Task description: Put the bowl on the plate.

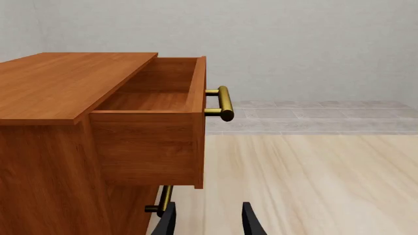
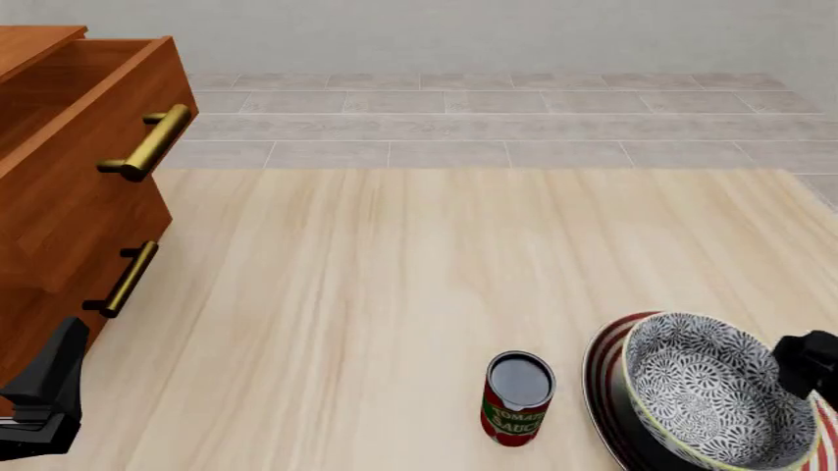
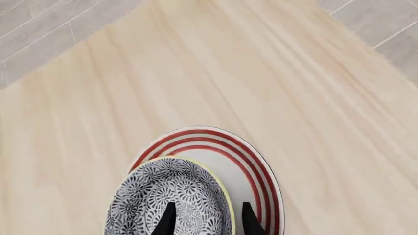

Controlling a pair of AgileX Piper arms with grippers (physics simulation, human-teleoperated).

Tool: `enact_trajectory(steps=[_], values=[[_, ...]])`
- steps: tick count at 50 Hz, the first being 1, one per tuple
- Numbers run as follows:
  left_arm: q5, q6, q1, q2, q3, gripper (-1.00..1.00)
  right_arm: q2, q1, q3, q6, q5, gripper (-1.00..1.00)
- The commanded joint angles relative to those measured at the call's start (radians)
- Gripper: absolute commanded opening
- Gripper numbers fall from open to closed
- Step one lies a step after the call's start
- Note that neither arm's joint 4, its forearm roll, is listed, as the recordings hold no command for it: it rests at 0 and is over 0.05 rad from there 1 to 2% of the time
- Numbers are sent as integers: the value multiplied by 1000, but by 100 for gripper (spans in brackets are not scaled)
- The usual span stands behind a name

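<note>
The grey-and-white floral bowl (image 2: 701, 397) sits over the white plate with red rings (image 2: 603, 373) at the front right of the table. In the right wrist view the bowl (image 3: 156, 191) covers part of the plate (image 3: 242, 161). My right gripper (image 3: 207, 205) is open. One finger is inside the bowl and the other outside, so they straddle its yellowish rim. It shows as a dark shape (image 2: 806, 361) at the bowl's right side in the front view. My left gripper (image 2: 50, 385) hangs open and empty at the front left, beside the cabinet.
A wooden cabinet (image 2: 59, 196) stands at the left, its top drawer (image 1: 153, 98) pulled out, with brass handles (image 2: 147, 142). A red-labelled can (image 2: 519, 397) stands upright just left of the plate. Grey tiles lie beyond the table's far edge.
</note>
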Motion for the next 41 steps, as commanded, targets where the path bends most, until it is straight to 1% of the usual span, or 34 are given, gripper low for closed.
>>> enact_trajectory(steps=[1, 6, 20, 23, 33, 41], values=[[0, 0, 0, 0, 0, 100, -35, 13, -114, -31, 96, 100], [0, 0, 0, 0, 0, 100, -41, 27, -159, -38, 126, 100], [0, 0, 0, 0, 0, 100, -16, 73, -363, -89, 204, 100], [0, 0, 0, 0, 0, 100, -16, 93, -407, -96, 223, 100], [0, 0, 0, 0, 0, 100, 8, 146, -519, -121, 253, 100], [0, 0, 0, 0, 0, 100, 34, 187, -634, -149, 274, 100]])
